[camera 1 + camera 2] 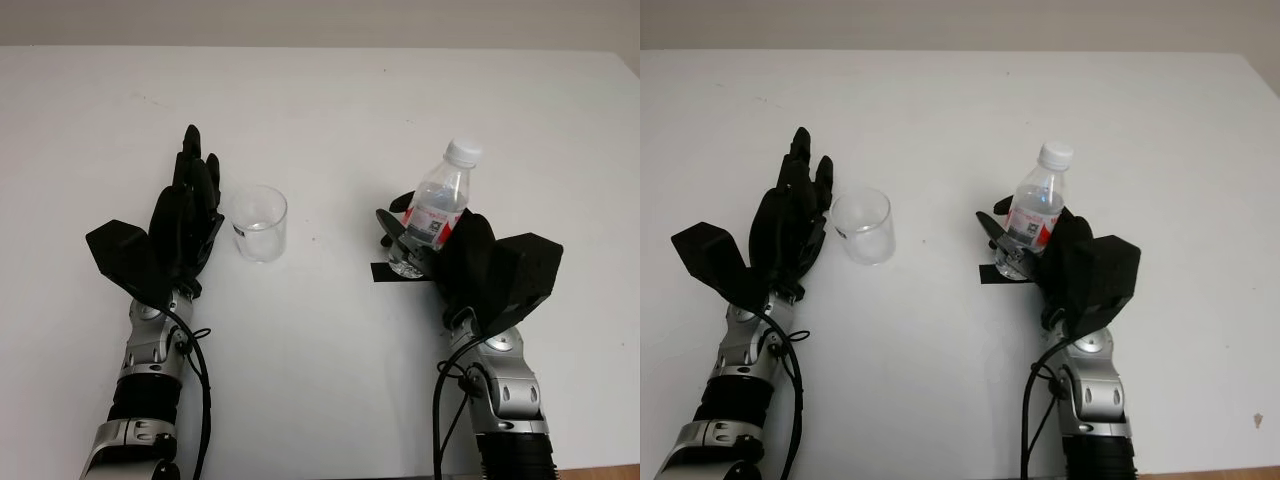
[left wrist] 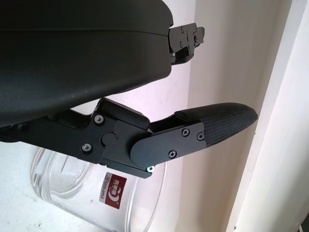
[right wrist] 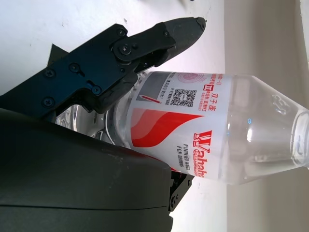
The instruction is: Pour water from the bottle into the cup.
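- One small clear plastic bottle [image 1: 440, 205] stands on the white counter [image 1: 330, 110] toward the robot's right, leaning slightly, its white cap [image 1: 463, 151] on, over a strip of black tape [image 1: 385, 271].
- The right hand [image 1: 425, 240] is clamped around the bottle's lower half, fingers [image 3: 145, 43] wrapped across the red-and-white label [image 3: 178, 125] with the palm behind it.
- Judging by the thin ribbed wall, the bottle is light and soft; a hard squeeze would likely dent it and could push water out once the cap is off, so a moderate hold on the labelled band seems best.
- That band looks stiffer and less slick than the smooth shoulder above it, and holding low leaves the neck free to tip toward the cup.
- The cap looks to be in place, so I judge pouring cannot start until it comes off.
- The water level is hard to read; the weight is probably modest and will shift as the bottle tilts.
- The cup [image 1: 259, 222] is clear, thin-walled and open at the top, standing upright on the counter toward the robot's left, well apart from the bottle.
- It looks very light and easy to knock over, and may need steadying near its base.
- The left hand [image 1: 190, 215] sits just beside the cup, on its outer side, open and holding nothing; whether it touches the wall I cannot tell.
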`<state>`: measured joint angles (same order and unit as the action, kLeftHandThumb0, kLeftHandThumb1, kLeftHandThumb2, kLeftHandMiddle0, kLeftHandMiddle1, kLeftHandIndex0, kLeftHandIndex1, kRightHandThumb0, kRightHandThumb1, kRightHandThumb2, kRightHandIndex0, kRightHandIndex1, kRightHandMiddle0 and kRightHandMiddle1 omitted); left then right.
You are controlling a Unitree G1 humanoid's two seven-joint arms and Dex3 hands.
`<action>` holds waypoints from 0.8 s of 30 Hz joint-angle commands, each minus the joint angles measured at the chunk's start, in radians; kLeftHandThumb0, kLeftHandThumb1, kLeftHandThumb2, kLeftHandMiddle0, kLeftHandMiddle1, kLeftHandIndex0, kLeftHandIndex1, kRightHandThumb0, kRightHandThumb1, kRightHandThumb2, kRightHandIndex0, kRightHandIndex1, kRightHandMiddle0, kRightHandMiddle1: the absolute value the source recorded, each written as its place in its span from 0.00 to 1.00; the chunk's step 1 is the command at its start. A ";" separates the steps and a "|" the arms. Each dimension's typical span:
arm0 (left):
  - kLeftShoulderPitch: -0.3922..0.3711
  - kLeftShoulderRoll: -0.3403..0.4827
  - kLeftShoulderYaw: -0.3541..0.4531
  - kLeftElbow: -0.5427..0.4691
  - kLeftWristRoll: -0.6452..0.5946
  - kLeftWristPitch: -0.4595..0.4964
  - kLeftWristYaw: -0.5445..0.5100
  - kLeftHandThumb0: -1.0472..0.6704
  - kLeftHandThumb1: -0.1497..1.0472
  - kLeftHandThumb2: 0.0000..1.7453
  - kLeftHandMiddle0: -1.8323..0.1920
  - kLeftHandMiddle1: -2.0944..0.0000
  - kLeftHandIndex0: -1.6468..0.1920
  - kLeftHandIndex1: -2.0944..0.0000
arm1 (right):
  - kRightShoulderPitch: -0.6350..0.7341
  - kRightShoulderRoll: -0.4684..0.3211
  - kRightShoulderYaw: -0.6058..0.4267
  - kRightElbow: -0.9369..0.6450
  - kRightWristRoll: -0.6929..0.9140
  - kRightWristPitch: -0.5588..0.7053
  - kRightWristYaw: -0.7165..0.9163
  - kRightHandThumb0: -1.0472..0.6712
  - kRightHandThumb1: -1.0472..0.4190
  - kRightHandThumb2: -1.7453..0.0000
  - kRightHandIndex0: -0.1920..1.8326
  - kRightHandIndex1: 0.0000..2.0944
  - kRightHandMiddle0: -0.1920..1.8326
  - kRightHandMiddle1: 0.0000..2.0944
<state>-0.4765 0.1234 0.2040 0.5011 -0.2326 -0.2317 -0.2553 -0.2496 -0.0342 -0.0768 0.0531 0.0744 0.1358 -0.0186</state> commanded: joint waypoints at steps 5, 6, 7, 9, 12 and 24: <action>0.012 0.003 0.001 0.000 0.000 -0.003 0.000 0.12 1.00 0.40 0.96 0.97 0.98 0.97 | -0.009 0.005 -0.011 0.088 0.017 -0.007 0.019 0.35 0.00 0.79 0.82 1.00 0.60 1.00; 0.014 0.004 0.002 0.000 0.001 -0.004 0.000 0.12 1.00 0.40 0.96 0.97 0.98 0.97 | -0.009 0.003 -0.010 0.096 0.018 -0.017 0.027 0.35 0.00 0.80 0.82 1.00 0.60 1.00; 0.015 0.004 0.002 0.000 0.001 -0.006 0.001 0.12 1.00 0.40 0.96 0.97 0.98 0.97 | -0.009 -0.002 -0.009 0.104 0.020 -0.026 0.041 0.35 0.00 0.80 0.82 1.00 0.61 1.00; 0.014 0.006 0.003 0.001 0.001 -0.008 0.000 0.12 1.00 0.40 0.96 0.97 0.98 0.97 | -0.003 -0.017 -0.001 0.108 0.017 -0.036 0.072 0.34 0.00 0.80 0.82 1.00 0.61 1.00; 0.012 0.006 0.006 0.005 -0.003 -0.008 -0.003 0.13 1.00 0.40 0.96 0.97 0.98 0.97 | 0.015 -0.042 0.013 0.093 0.011 -0.033 0.121 0.34 0.00 0.81 0.76 1.00 0.60 1.00; 0.008 0.007 0.009 0.010 -0.003 -0.006 -0.001 0.13 1.00 0.40 0.96 0.97 0.98 0.97 | 0.113 -0.132 0.044 -0.040 -0.023 0.003 0.227 0.34 0.00 0.83 0.66 1.00 0.51 1.00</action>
<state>-0.4754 0.1243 0.2086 0.5047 -0.2327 -0.2320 -0.2548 -0.1846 -0.1517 -0.0416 0.0065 0.0578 0.1226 0.1988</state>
